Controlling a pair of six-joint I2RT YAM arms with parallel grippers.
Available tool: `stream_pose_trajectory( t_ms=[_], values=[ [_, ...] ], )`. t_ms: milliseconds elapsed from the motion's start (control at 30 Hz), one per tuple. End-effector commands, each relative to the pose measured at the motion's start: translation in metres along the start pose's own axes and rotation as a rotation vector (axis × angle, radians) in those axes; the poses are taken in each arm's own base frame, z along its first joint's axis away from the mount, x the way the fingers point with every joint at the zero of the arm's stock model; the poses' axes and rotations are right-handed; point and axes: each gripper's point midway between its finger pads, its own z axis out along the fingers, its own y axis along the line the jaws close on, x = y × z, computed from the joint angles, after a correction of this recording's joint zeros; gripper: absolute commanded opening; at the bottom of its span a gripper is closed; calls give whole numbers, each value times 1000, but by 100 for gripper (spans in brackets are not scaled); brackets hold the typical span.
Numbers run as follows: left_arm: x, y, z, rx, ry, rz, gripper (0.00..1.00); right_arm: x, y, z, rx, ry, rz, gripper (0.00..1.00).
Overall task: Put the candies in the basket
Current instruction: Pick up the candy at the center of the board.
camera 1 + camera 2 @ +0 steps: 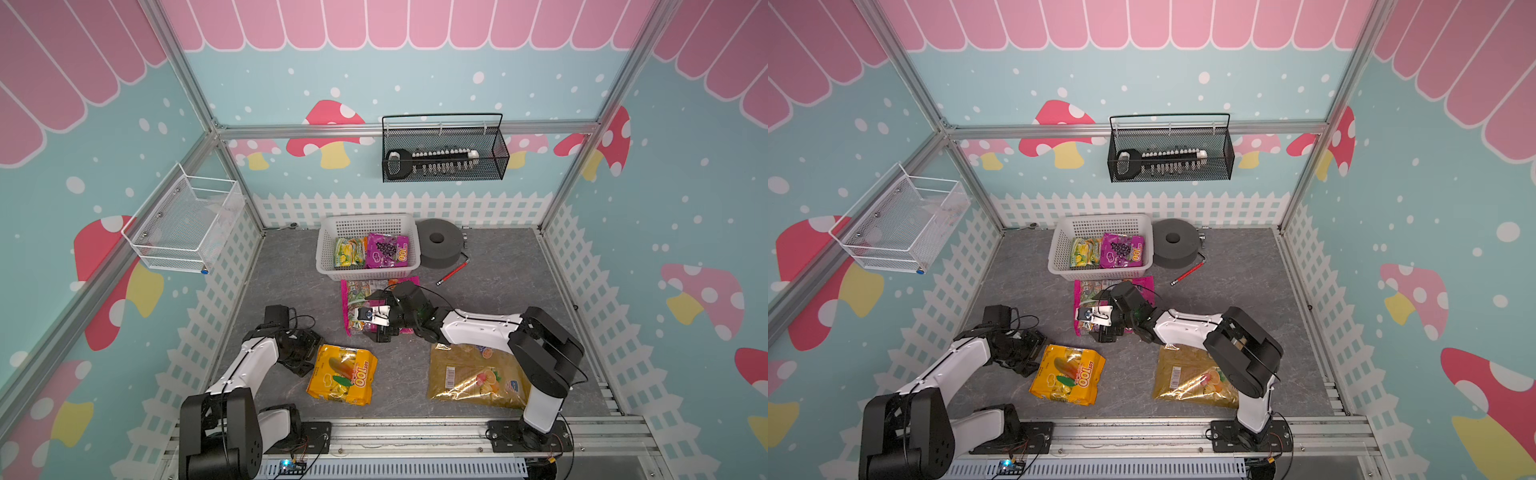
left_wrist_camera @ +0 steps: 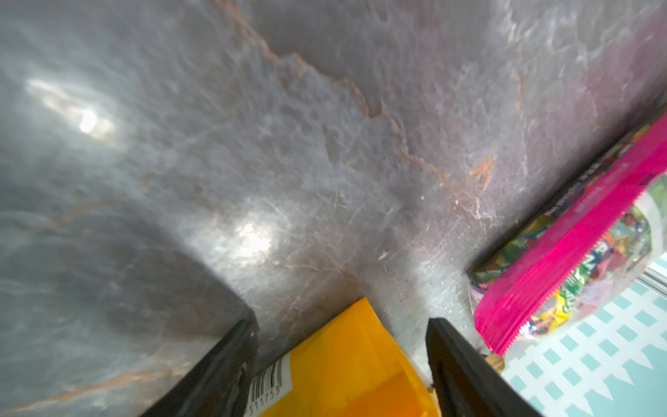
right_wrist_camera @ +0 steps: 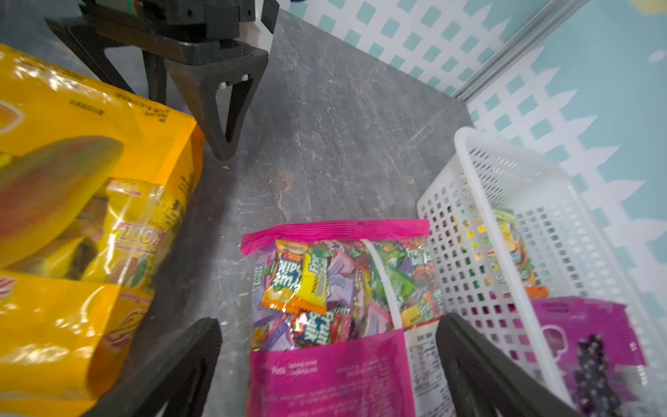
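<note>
Grey marbled table (image 1: 291,282) carries everything here. At its far middle stands the white perforated basket (image 1: 365,226), and two candies lie flat inside it: the small green-yellow bag (image 1: 349,252) on the left and the purple grape bag (image 1: 386,250) on the right, side by side. The big magenta bag (image 1: 353,297) lies on the table just beside the basket's near wall. The right claw (image 3: 328,321) hangs low over it, spread wide, one finger on each side of the bag's width and a gap showing on at least one side, so it grips nothing. The orange-yellow bag (image 1: 343,374) lies near, left of the middle. The left claw (image 2: 341,325) is at that bag's left edge with its fingers apart and a corner of the bag gripped between them. The big gold bag (image 1: 473,374) lies near on the right, partly under the right arm. A grey foam roll (image 1: 438,245) stands touching the basket's right side, and a thin red stick (image 1: 452,273) lies on the table just near of the roll.
</note>
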Motion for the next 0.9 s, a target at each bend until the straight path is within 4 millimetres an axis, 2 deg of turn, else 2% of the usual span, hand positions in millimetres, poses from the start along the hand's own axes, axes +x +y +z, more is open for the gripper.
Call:
stream_pose_trajectory(
  t_ms=[0, 100, 133, 267, 400, 533, 600, 633, 767, 867],
  values=[
    [25, 20, 9, -47, 103, -85, 78, -29, 6, -26, -131, 25, 304, 93],
    [31, 29, 14, -77, 124, -117, 79, -39, 31, -34, -280, 41, 480, 77],
    [31, 30, 14, -82, 121, -118, 79, -39, 36, -36, -304, 63, 526, 75],
    [22, 25, 11, -82, 88, -96, 79, -17, 54, -34, -318, 234, 619, 70],
    [19, 22, 10, -82, 76, -85, 80, -2, 87, -29, -405, 291, 622, 69],
    [17, 24, 10, -91, 63, -85, 80, 7, 99, -14, -468, 314, 609, 60],
    [15, 24, 9, -91, 49, -76, 80, 5, 101, -11, -484, 310, 601, 59],
    [15, 24, 9, -92, 47, -70, 80, 15, 108, -4, -507, 336, 613, 59],
    [13, 27, 9, -103, 36, -65, 80, 18, 113, 2, -549, 351, 613, 57],
    [9, 23, 8, -98, 24, -53, 80, 22, 117, 5, -572, 359, 610, 49]
  ],
)
